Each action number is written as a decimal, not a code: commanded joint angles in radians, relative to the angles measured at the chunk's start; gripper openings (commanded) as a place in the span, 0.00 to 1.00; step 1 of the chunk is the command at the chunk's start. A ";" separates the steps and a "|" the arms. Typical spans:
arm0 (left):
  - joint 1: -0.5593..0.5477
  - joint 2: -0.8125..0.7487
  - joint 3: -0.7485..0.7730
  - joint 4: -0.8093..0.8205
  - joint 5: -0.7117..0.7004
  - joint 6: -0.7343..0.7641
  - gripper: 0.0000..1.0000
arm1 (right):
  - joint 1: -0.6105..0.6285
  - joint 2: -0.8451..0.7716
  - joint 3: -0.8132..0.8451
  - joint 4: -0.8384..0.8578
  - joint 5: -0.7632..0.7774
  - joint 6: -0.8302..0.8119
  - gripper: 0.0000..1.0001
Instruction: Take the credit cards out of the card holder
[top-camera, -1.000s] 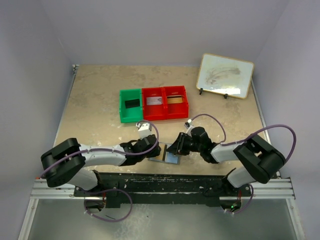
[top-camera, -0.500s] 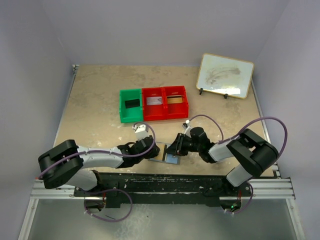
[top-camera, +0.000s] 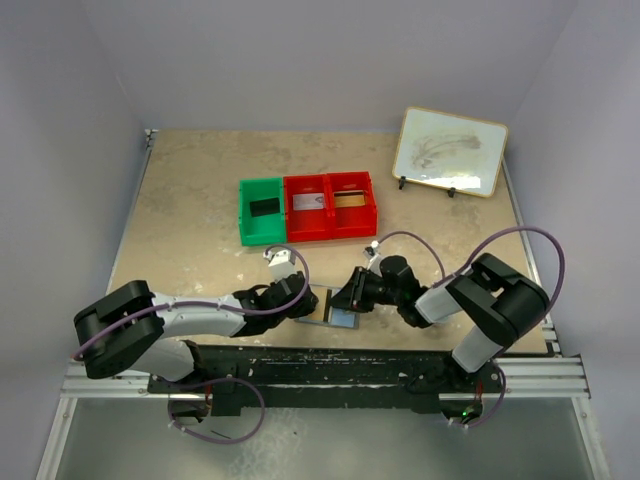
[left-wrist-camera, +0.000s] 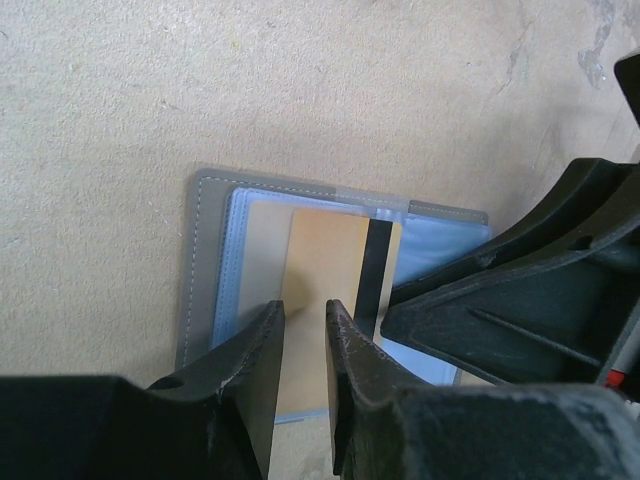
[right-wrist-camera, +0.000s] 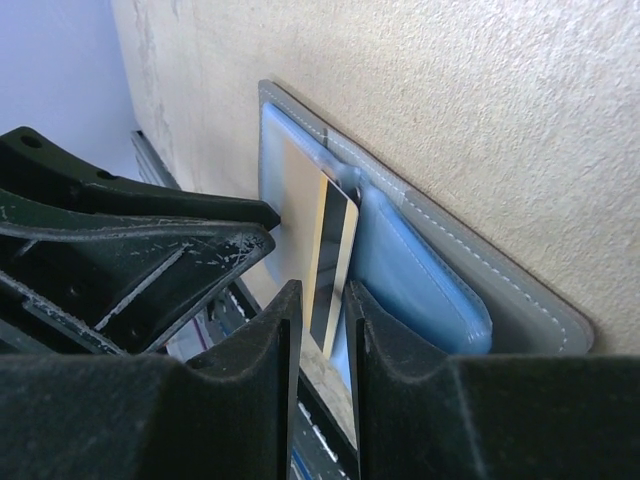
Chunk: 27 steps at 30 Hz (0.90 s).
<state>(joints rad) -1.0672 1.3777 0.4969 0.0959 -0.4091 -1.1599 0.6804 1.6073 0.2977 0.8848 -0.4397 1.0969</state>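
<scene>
The card holder (top-camera: 345, 320) lies open and flat near the table's front edge, grey stitched outside (left-wrist-camera: 210, 260) with blue pockets (right-wrist-camera: 420, 270). A gold credit card (left-wrist-camera: 330, 250) with a dark stripe (right-wrist-camera: 335, 250) sticks partly out of a pocket. My left gripper (left-wrist-camera: 305, 312) hovers low over the card's gold face with its jaws a narrow gap apart and nothing pinched between them. My right gripper (right-wrist-camera: 322, 300) comes in from the opposite side, jaws slightly parted over the card's striped end. In the top view both grippers, left (top-camera: 305, 300) and right (top-camera: 348, 298), meet over the holder.
A green bin (top-camera: 262, 211) and two joined red bins (top-camera: 331, 205) stand behind the holder, cards showing in them. A framed whiteboard (top-camera: 450, 151) leans at the back right. The right gripper's black fingers (left-wrist-camera: 500, 290) crowd close to my left gripper. The front rail (top-camera: 330, 360) is just in front of the holder.
The left gripper's jaws have narrowed a little and its wrist has slid slightly left. The right arm's elbow has swung inward. Holder and card stay in place.
</scene>
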 joint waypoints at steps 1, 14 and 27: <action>0.001 -0.011 -0.008 -0.056 -0.005 0.006 0.21 | 0.006 0.053 0.006 0.099 -0.030 0.029 0.26; 0.001 -0.011 0.001 -0.068 -0.008 0.011 0.21 | 0.006 0.013 0.008 0.032 0.007 -0.013 0.12; 0.001 -0.003 -0.001 -0.064 -0.008 0.006 0.21 | 0.007 -0.044 0.016 -0.091 0.037 -0.041 0.00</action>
<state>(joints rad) -1.0672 1.3739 0.4973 0.0845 -0.4152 -1.1599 0.6804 1.6112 0.3195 0.8463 -0.4374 1.0847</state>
